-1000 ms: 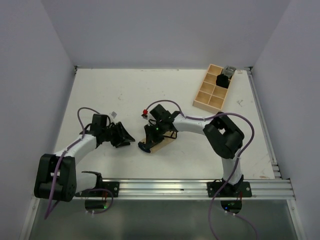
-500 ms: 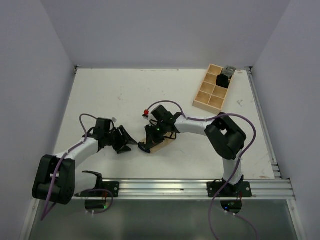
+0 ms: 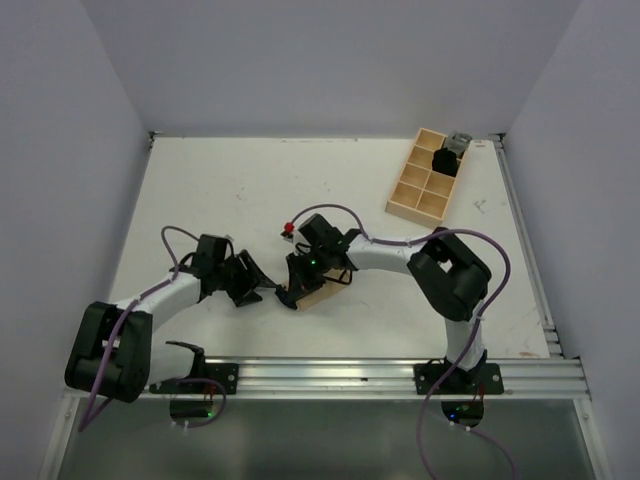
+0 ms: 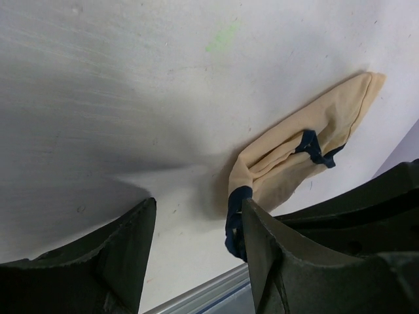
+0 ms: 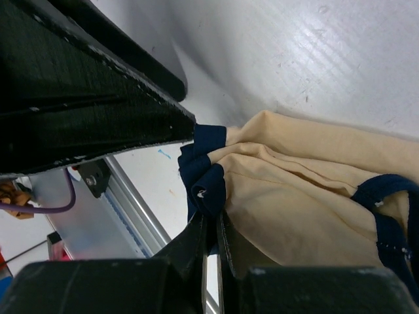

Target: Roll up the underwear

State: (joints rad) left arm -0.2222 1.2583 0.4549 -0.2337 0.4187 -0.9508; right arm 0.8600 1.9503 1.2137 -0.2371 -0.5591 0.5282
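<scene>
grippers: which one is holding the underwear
The right gripper: its jaws are pinched shut on the dark trim of the underwear, while the left gripper has its jaws open beside it, holding nothing.

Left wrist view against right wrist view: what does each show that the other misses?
Only the left wrist view: the underwear lying full length as a loose fold on the table, a green smudge beyond it, and the left gripper open, nothing between its fingers. Only the right wrist view: the right gripper shut on the underwear's dark trim, plus a purple cable. Both: tan fabric with dark trim on the white table.
</scene>
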